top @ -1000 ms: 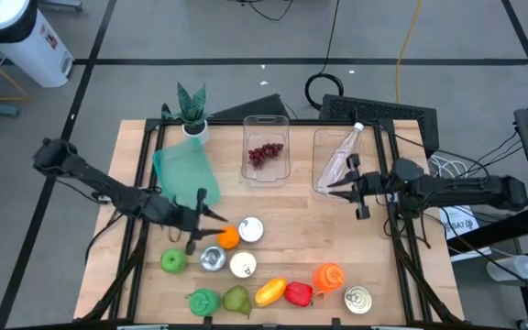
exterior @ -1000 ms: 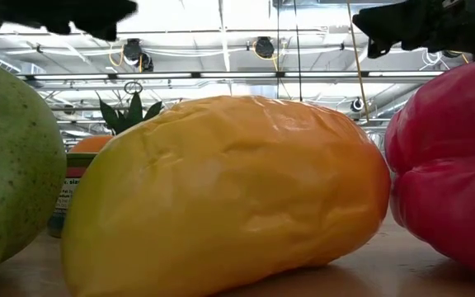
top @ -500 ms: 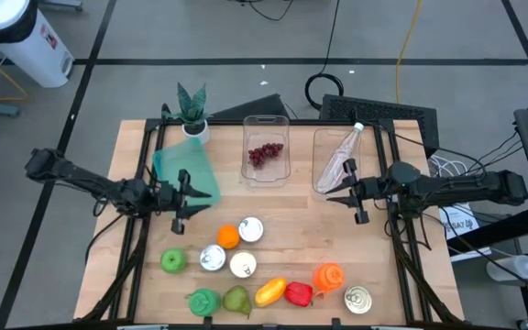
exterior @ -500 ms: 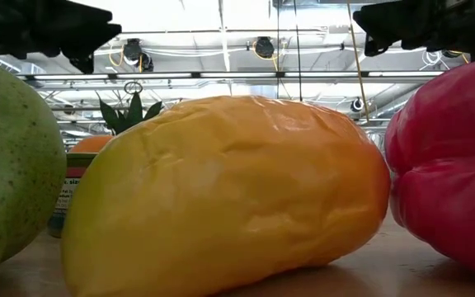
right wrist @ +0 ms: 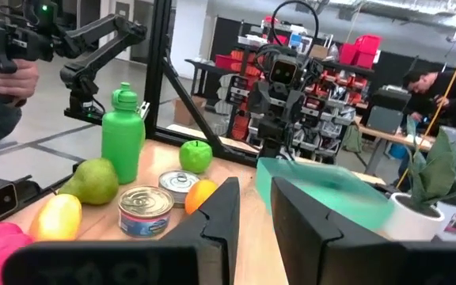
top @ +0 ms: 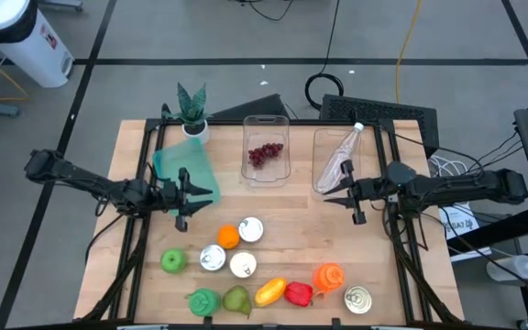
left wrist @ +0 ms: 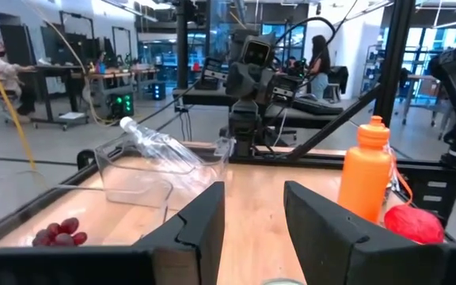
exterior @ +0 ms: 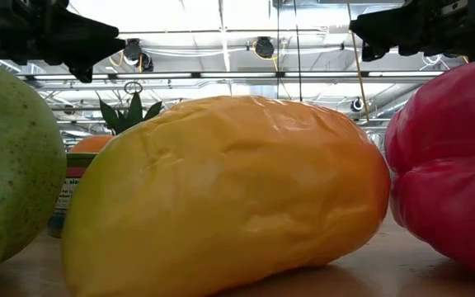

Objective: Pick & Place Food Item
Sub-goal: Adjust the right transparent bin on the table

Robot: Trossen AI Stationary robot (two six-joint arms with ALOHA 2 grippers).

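1. You are working at a wooden desk (top: 291, 220) set on a grey floor, with an open workshop of benches, racks and seated people behind it.
2. Along the desk's near edge you have a row: a green bottle (top: 203, 300), a pear (top: 236, 299), a yellow mango (top: 270, 291), a red pepper (top: 298, 293), an orange bottle (top: 328, 277) and a tin can (top: 358, 299) toward the near right corner.
3. Just behind that row sit a green apple (top: 172, 260), two more cans (top: 213, 258), an orange (top: 228, 236) and a further can touching it.
4. Your left gripper (top: 185, 195) hovers left of the desk's middle, over the edge of a teal container (top: 181, 170). Its fingers (left wrist: 200, 226) stand a narrow gap apart with nothing between them.
5. Your right gripper (top: 348, 194) hovers right of the middle, just in front of the bin holding a plastic bottle (top: 342, 158). Its fingers (right wrist: 222, 218) are also narrowly parted and empty.
6. Toward the far edge, a clear bin (top: 266, 151) holds red grapes (top: 264, 153).
7. A potted plant (top: 192, 112) stands near the far left corner.
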